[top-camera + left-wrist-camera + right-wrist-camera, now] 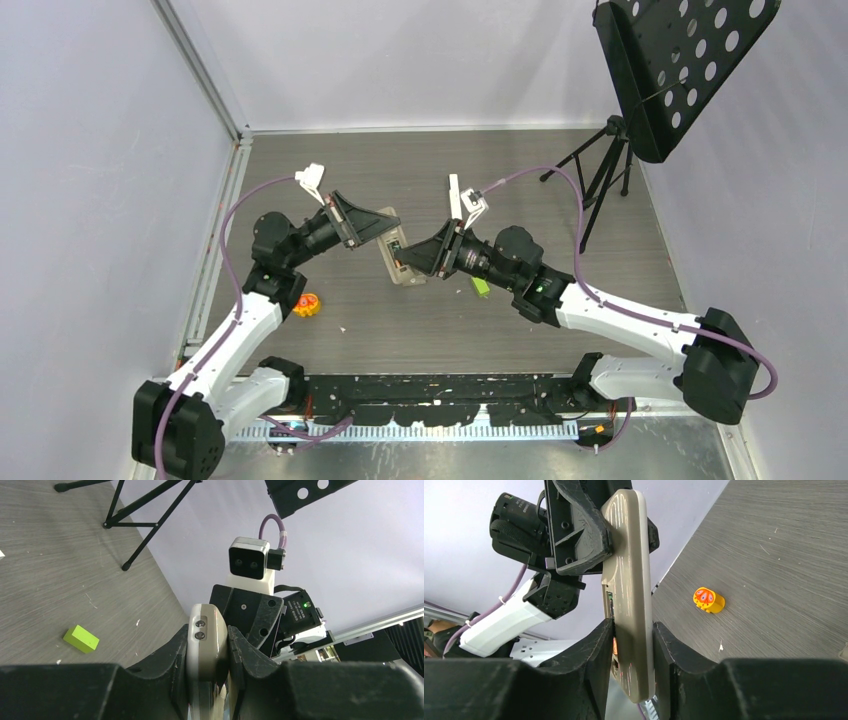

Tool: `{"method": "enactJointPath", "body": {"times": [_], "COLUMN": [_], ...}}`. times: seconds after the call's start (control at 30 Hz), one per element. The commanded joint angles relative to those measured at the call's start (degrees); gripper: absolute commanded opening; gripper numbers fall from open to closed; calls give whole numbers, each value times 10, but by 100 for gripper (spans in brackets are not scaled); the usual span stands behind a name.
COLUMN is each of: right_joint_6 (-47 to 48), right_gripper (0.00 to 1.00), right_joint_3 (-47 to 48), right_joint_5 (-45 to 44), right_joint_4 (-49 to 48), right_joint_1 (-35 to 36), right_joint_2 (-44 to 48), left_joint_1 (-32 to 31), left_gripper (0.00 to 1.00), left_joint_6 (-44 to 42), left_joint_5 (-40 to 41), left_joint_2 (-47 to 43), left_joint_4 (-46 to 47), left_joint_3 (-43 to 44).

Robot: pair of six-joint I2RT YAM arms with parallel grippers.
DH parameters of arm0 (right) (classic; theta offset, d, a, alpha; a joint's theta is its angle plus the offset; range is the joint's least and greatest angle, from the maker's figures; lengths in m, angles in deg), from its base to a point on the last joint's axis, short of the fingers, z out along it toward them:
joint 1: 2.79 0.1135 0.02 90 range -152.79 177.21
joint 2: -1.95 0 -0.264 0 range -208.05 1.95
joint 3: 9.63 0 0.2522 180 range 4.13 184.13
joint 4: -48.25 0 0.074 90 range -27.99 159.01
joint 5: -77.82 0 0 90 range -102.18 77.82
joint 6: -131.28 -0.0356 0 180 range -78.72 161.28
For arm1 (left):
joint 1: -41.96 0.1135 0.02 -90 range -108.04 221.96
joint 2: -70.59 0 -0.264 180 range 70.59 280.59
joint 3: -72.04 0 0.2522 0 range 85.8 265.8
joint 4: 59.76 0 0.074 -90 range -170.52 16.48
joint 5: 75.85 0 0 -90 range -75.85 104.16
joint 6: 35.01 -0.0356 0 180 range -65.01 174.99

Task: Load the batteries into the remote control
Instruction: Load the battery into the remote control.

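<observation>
The remote control (626, 555) is held above the table (500, 180), the left gripper (208, 632) pinching one end and the right gripper (633, 625) pressed on the other; it seems light, stiff and smooth, so gripping its narrow sides looks safest.

The left arm (240, 325) and right arm (620, 318) have white links, black joints and a purple cable (272, 517) each. The left gripper (208, 637) and right gripper (631, 630) are black.

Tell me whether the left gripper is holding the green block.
No, the left gripper is clamped on the beige remote control, while the green block lies apart on the table.
</observation>
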Motion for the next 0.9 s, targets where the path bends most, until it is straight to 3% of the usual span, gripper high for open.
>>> {"method": "enactJointPath", "body": {"times": [0.0,0.27,0.47,0.6,0.77,0.87], "right_joint_6": [37,89,93,98,110,101], "right_gripper": [37,36,67,76,75,65], "right_joint_3": [20,34,63,86,127,159], "right_joint_5": [9,0,-9,-38,-122,-174], "right_joint_4": [10,61,105,168,292,392], "right_joint_1": [-1,-1,-1,-1,-3,-18], "right_joint_2": [10,-8,13,47,61,32], "left_joint_1": [3,3,4,4,4,5], "left_gripper": [0,0,0,0,0,0], "left_joint_6": [-9,0,-91,-177,-228,-234], "left_joint_5": [-20,-26,-1,51,98,140], "left_joint_2": [0,-1,-18,-54,-95,-115], "left_joint_4": [14,13,-83,-174,-218,-242], "left_joint_3": [27,33,33,12,-18,-36]}}
